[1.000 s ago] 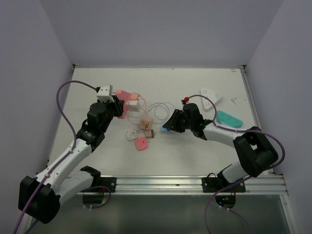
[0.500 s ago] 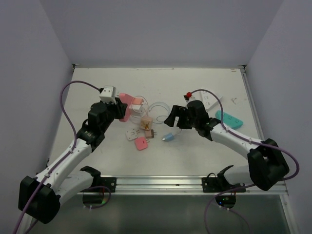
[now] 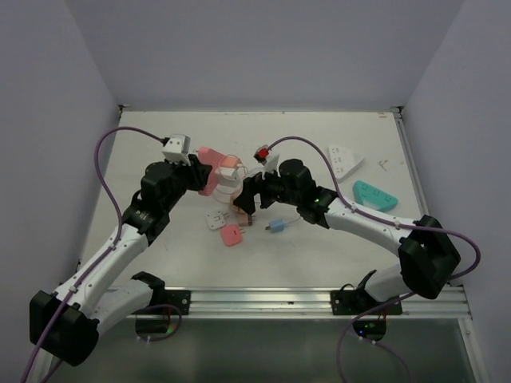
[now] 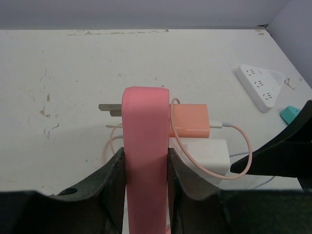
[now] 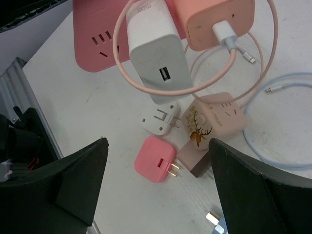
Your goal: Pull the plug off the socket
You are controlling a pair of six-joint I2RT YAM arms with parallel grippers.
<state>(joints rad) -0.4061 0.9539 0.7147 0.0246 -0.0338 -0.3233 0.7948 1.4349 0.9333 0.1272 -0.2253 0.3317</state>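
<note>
Arms: left gripper (image 4: 145, 163) extended forward, clamped on pink socket strip (image 4: 145, 122). Right of the strip, right gripper (image 5: 158, 144) splayed wide beside orange plug (image 5: 214, 19) and white charger (image 5: 156, 53); charger lettering unreadable.

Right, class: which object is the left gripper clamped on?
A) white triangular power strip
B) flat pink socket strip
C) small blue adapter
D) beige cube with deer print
B: in the left wrist view the flat pink socket strip sits pinched tight inside the left gripper.
</note>
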